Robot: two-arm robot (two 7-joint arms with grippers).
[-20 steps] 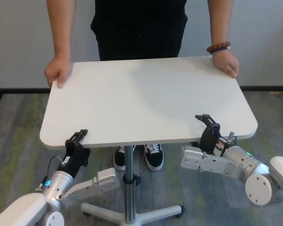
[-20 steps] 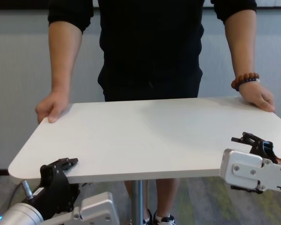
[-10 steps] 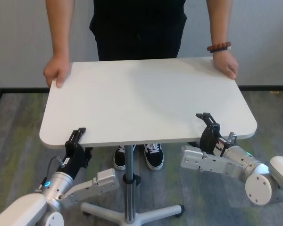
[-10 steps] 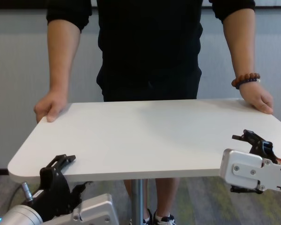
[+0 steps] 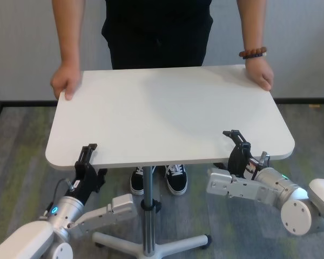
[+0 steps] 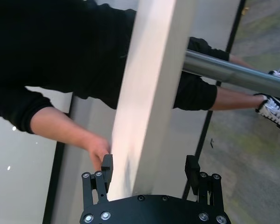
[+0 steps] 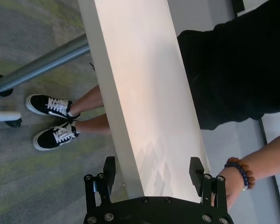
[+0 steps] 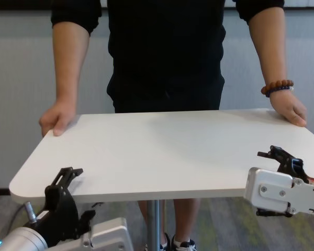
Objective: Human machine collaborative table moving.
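The white table (image 5: 162,108) stands on a slim metal pole (image 5: 146,210). The human (image 5: 156,32) in black holds its far corners with both hands (image 5: 66,83), a bead bracelet (image 5: 252,53) on one wrist. My left gripper (image 5: 88,159) straddles the near edge at the left corner, open, with its upper finger raised off the top; the left wrist view (image 6: 149,163) shows the edge between the fingers with room to spare. My right gripper (image 5: 235,148) straddles the near edge towards the right corner, open (image 7: 152,168).
The pole ends in a white wheeled base (image 5: 151,245) on grey-green carpet between my arms. The human's black shoes (image 5: 156,181) stand under the table. A grey wall (image 5: 21,48) is close behind the human.
My left gripper's upper finger has lifted off the tabletop, so the gripper has opened. The right gripper, the table and the human's hands have barely moved.
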